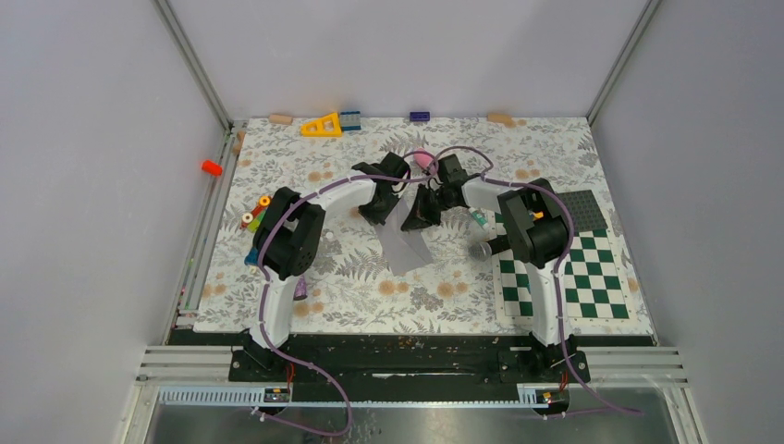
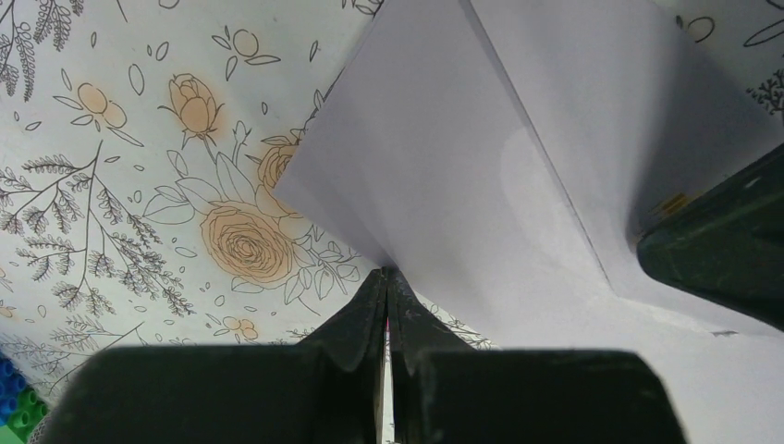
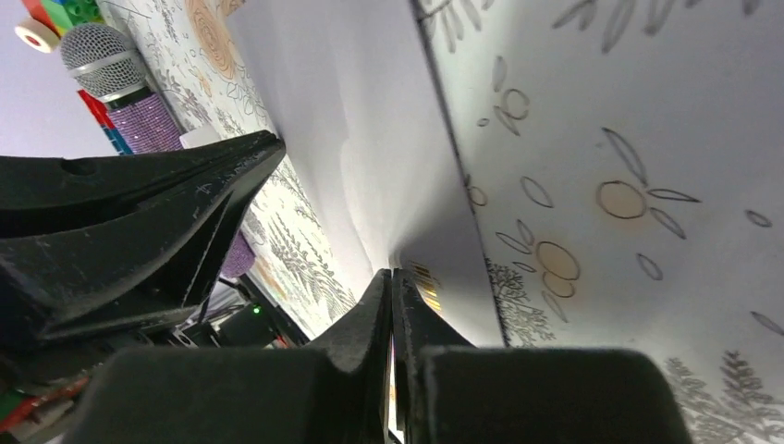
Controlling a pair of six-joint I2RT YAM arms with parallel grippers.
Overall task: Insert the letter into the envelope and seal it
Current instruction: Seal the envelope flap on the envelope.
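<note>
Two grippers are sharing one envelope (image 2: pixel 481 157) near the middle of the cloth (image 1: pixel 370 296). On the left, the left gripper (image 2: pixel 385 282) is pinching a side edge of it, jaws pressed narrow with only paper between them. Just to the right, the right gripper (image 3: pixel 393 277) is clamping another edge the same way. The envelope is lying on the cloth beneath them. No letter is showing, and I cannot tell whether one is lying inside.

As I judge it, both grips are biting only the very margin, so a small slip could be dropping the paper. Any pull apart could be creasing or tearing it. The wrists are working close together and could be knocking each other. Sealing before the letter is inside would be wasting the step.

The floral cloth is covering most of the table. At far left an orange cap (image 1: pixel 212 167) is lying off the cloth, and toys (image 1: pixel 254 217) are crowding the left arm. Blocks (image 1: pixel 322 125) are lining the back edge. A checkered mat (image 1: pixel 564 273) is lying under the right arm. Plain grey walls (image 1: pixel 92 185) are closing in three sides.
</note>
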